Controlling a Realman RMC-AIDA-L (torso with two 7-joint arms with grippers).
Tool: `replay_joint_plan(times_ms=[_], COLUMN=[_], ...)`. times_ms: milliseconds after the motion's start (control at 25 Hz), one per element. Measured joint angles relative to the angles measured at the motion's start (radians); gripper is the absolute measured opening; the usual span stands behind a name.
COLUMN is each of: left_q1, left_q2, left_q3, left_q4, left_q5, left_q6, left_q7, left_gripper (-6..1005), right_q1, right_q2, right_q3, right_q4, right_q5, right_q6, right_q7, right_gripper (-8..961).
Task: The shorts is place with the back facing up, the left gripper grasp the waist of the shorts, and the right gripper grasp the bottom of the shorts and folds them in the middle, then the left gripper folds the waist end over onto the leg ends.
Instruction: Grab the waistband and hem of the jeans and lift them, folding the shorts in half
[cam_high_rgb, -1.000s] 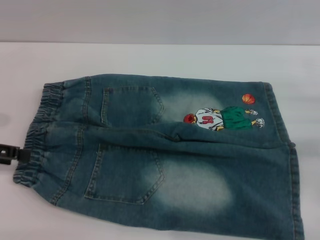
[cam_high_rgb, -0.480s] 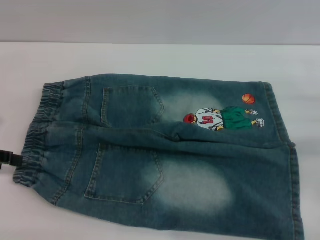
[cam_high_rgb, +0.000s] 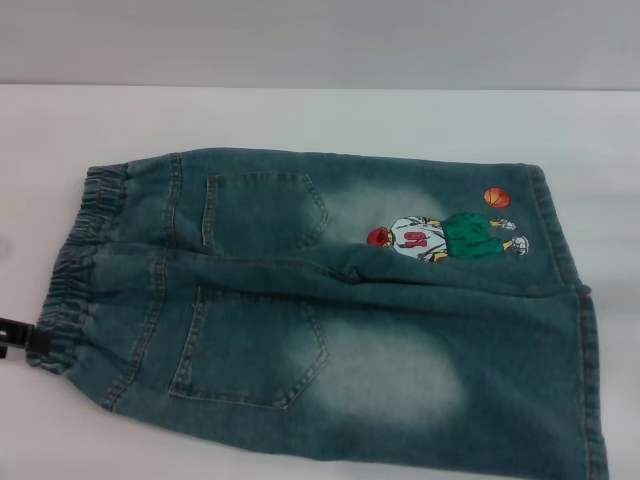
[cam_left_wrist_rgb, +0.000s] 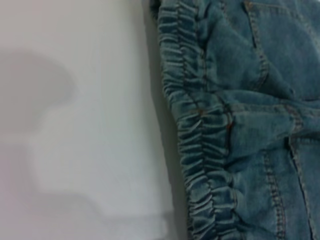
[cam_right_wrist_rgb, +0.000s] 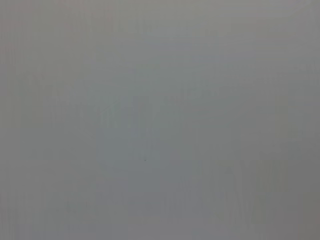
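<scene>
The faded blue-green denim shorts lie flat on the white table, back up, with both patch pockets showing. The gathered waist is at the left, and the leg ends stop short of the right edge of the head view. A cartoon basketball-player print sits on the far leg. The black tip of my left gripper pokes in from the left edge, right against the near corner of the waist. In the left wrist view the ruched waist runs beside bare table. My right gripper is out of view.
The white table stretches behind and to the left of the shorts, ending at a grey wall. The near leg runs off the bottom edge of the head view. Only a plain grey surface fills the right wrist view.
My left gripper tip has slid along the waistband edge toward the near corner. The shorts have barely shifted.
</scene>
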Motion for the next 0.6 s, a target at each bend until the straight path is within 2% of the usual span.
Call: replay_joint_plan(times_ms=[280, 600], left_q1=[-0.002, -0.013], left_q2=[-0.017, -0.025], left_q3=[-0.001, 0.0], left_q4=[-0.008, -0.027], left_q5=[0.009, 0.01], left_q6=[-0.022, -0.029], left_q7=[0.009, 0.014], left_gripper=[793, 792], right_q1=[-0.005, -0.016], right_q2=[0.0, 0.0], right_q3=[0.0, 0.0], right_q4=[-0.001, -0.001], right_q5=[0.0, 0.0], right_q6=[-0.009, -0.013], right_q7=[0.002, 0.006], right_gripper=[728, 728])
